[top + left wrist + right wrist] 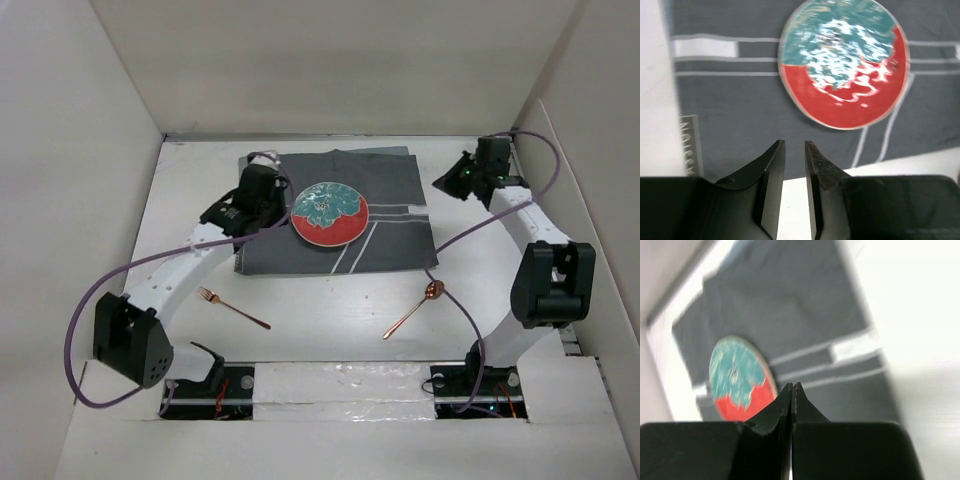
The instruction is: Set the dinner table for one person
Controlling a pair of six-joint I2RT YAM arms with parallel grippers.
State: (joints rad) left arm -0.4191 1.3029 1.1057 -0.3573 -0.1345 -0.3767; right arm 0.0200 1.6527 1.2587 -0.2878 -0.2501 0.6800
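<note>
The white dinner table [330, 335] holds a dark grey striped placemat [385, 235] at the back middle. A round red and teal plate [329, 214] lies on the placemat. A copper fork [233, 308] lies on the table at the front left and a copper spoon [414, 310] at the front right. My left gripper [283, 203] hovers at the plate's left edge; in the left wrist view the left gripper [795, 144] is narrowly open and empty, with the plate [845, 65] ahead. My right gripper [447, 183] is beside the placemat's right edge; in the right wrist view the right gripper [791, 385] is shut and empty.
White panels [80, 150] wall in the table on the left, back and right. Purple cables [150, 262] trail from both arms over the table. The arm bases [340, 385] sit at the near edge.
</note>
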